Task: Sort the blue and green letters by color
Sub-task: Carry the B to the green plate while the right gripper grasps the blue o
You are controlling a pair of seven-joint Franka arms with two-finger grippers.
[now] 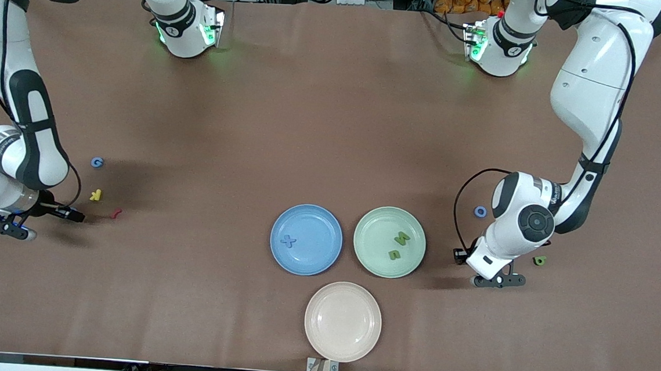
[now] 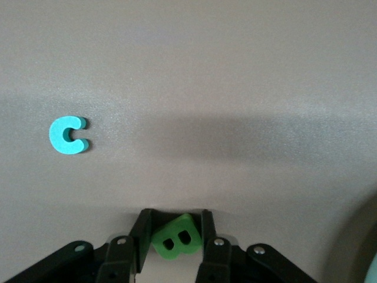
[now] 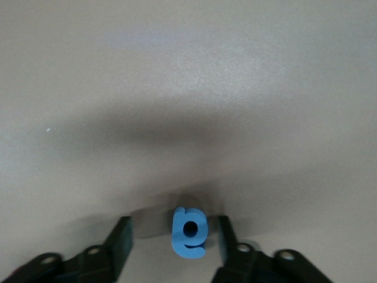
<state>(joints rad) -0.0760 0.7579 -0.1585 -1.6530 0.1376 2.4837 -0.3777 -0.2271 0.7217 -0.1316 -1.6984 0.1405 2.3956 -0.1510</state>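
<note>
Green letter B (image 2: 175,239) pinched in your left gripper (image 2: 175,244), blue letter (image 3: 189,232) between your right gripper's (image 3: 172,244) parted fingers, ungripped.

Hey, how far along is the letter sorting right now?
Done: blue X-shaped letter in the blue plate, two green letters in the green plate. In hand: left gripper pinches a green B; right gripper, open, straddles a small blue letter. Left: another blue letter near each arm.
</note>
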